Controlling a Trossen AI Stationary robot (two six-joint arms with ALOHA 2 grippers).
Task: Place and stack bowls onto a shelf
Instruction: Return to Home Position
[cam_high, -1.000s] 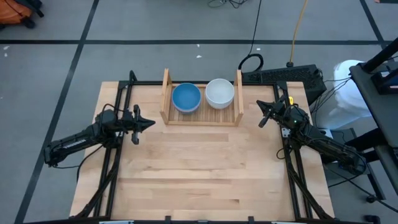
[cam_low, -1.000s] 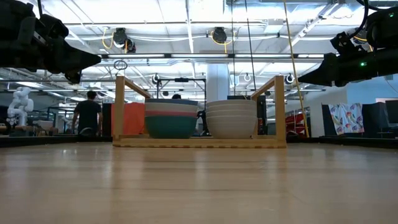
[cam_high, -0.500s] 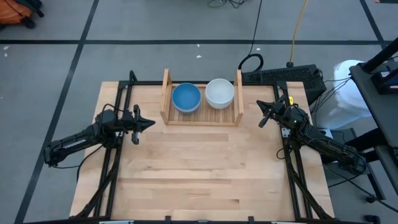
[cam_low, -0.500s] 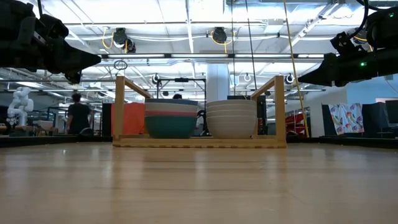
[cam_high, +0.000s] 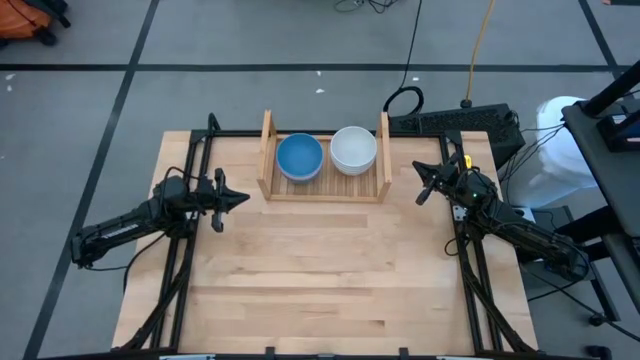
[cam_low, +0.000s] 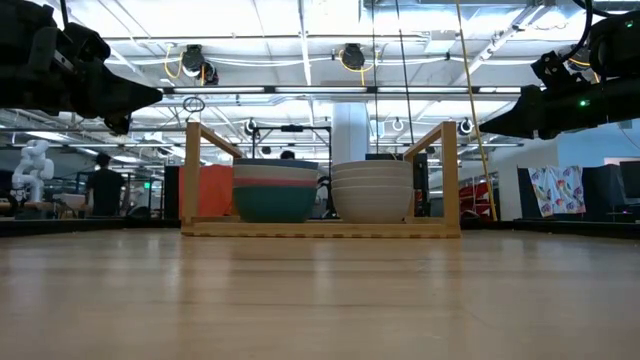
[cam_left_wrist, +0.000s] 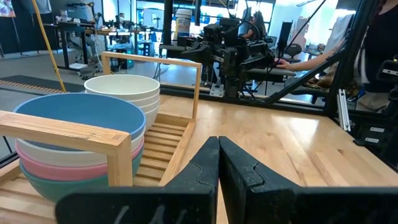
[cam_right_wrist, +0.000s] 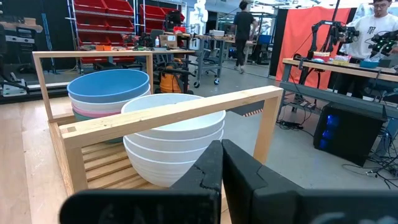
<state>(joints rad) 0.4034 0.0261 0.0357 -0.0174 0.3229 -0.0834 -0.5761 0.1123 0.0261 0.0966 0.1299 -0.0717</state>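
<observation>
Shelf (cam_high: 384, 152) of light wood at the far middle of the table (cam_high: 320, 290), carrying two stacks of bowls side by side between its upright side panels. Left stack, bottom to top: teal green bowl (cam_left_wrist: 74, 188), pink bowl (cam_left_wrist: 78, 169), white bowl (cam_left_wrist: 59, 154), blue bowl (cam_high: 299, 157). Right stack: white bowls (cam_high: 353, 148) only, nested one in another, just beside the left stack; whether the two stacks touch cannot be told. Both stacks rest on the slatted base, their tops below the top of the side panels in the low view. Left gripper (cam_high: 241, 198) hovers above the table to the left of the shelf, apart from it and pointing towards it, its jaws pressed together with no gap. Right gripper (cam_high: 421, 194) hovers to the right of the shelf, likewise apart and pointing towards it, its jaws also pressed together. In the low view a person (cam_low: 103, 186) stands far off in the room behind the table, at the left.
</observation>
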